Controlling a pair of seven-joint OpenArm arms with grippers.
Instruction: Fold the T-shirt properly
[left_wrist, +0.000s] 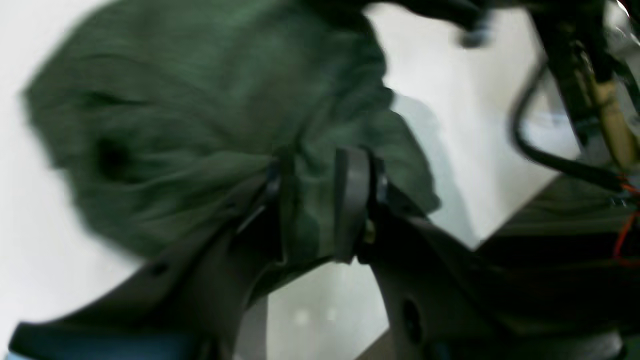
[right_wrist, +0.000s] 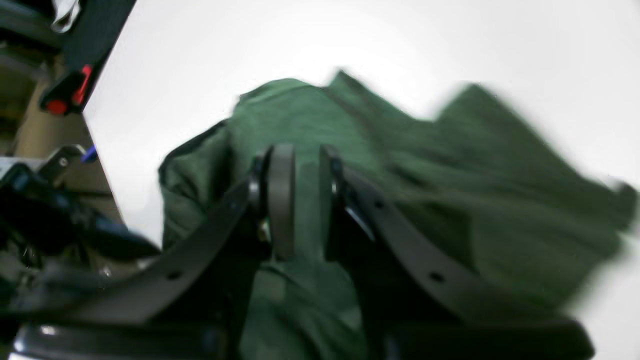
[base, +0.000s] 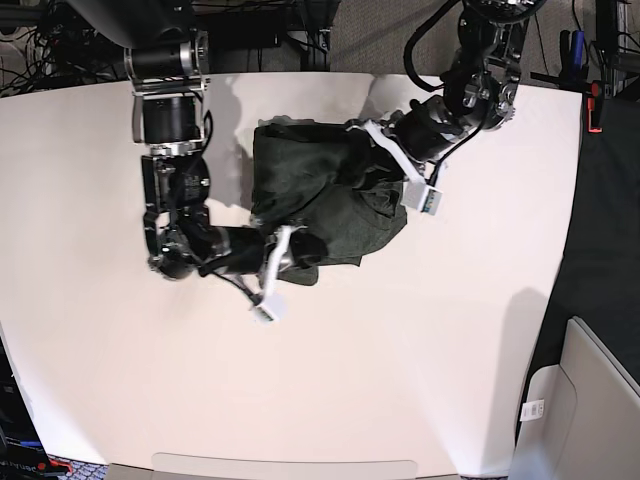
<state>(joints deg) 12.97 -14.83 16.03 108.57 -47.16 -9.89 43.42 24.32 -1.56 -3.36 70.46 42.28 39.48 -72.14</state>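
Observation:
The dark green T-shirt (base: 305, 185) lies bunched and crumpled on the white table (base: 420, 350), lifted at two spots. My left gripper (left_wrist: 320, 200) is shut on a fold of it, with cloth pinched between the two dark fingers; in the base view the left gripper (base: 358, 132) is at the heap's upper right. At the lower edge of the shirt my right gripper (base: 303, 255) grips another bunch. In the right wrist view the right gripper (right_wrist: 305, 200) is shut on the T-shirt (right_wrist: 450, 190), which trails off to the right. Both wrist views are motion-blurred.
The table's right edge (base: 578, 200) borders dark floor. A grey bin (base: 585, 410) stands at the lower right. Cables and red-handled tools (base: 597, 100) sit beyond the far right corner. The other arm's cable (left_wrist: 530, 145) hangs at the right of the left wrist view.

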